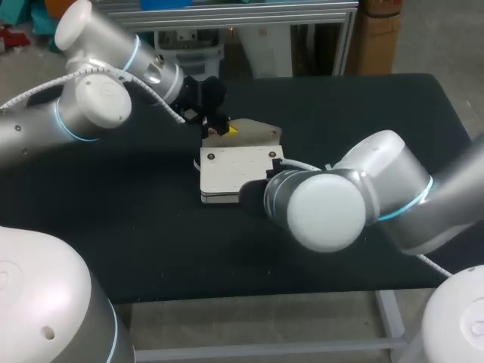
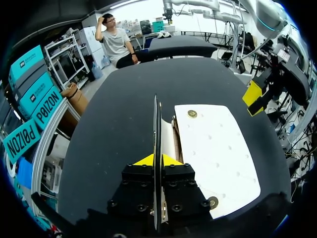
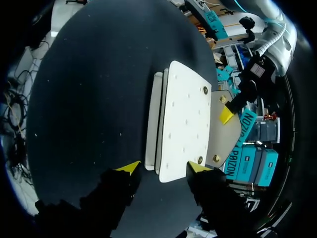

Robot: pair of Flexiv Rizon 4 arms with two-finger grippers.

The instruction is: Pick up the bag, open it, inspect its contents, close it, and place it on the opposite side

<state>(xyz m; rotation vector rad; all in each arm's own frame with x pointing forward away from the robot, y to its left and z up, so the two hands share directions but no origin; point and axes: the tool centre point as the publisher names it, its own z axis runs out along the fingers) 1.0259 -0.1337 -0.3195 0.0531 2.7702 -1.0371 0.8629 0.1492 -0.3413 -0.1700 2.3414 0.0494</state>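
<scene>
A flat white bag [image 1: 236, 172] lies in the middle of the black table [image 1: 136, 227]. Its beige flap [image 1: 261, 133] is lifted at the far end. My left gripper [image 1: 219, 127] is shut on that flap. In the left wrist view the flap [image 2: 156, 124] stands edge-on between the yellow tips of the left gripper [image 2: 157, 159], with the bag's white body [image 2: 218, 144] beside it. My right gripper [image 3: 163, 168] is open at the bag's [image 3: 183, 114] right end, a fingertip on either side of that end. In the head view the right arm hides its fingers.
My right arm's wrist and elbow [image 1: 333, 200] hang over the table's front right. Bare black tabletop surrounds the bag on all sides, with the widest room to the left and front.
</scene>
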